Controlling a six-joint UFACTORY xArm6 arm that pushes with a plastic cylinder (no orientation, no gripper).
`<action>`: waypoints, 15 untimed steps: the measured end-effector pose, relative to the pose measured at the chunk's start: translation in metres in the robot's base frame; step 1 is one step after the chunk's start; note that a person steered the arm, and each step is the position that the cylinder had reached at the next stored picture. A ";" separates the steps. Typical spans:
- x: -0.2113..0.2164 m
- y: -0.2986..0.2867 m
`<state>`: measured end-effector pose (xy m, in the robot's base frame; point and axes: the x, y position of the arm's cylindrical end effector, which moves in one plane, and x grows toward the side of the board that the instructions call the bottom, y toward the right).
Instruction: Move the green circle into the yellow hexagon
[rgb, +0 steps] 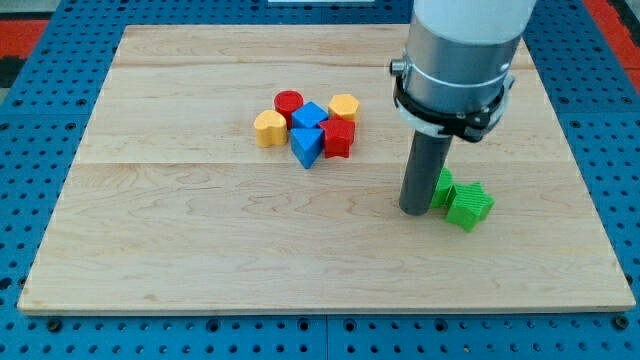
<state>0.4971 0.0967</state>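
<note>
Nearest the view's bottom: bare wooden table (250, 260), resting on a blue pegboard (40, 130).

Next up, at the view's right: a green star block (469, 205), w/ a second green block (442, 187) just beside it on its left. That second one is partly hidden behind the rod, so its shape can't be made out for sure; prob. the green circle, can't confirm. The tip (415, 210) sits on the table, touching or nearly touching that hidden green block on its left side. No claw on this arm, only the dark rod under a grey cylinder (455, 60), so nothing clenched or released.

Farther back, toward the middle: a tight cluster, well apart from the green pair. Front of it: blue block (307, 147) and red block (339, 138). Left: yellow heart-like block (268, 127). Behind: another blue block (310, 117), red circle (289, 102), and the yellow hexagon (343, 106) at the cluster's back right.
</note>
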 end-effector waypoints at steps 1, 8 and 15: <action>-0.026 0.003; -0.075 0.114; -0.238 0.179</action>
<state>0.2588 0.2758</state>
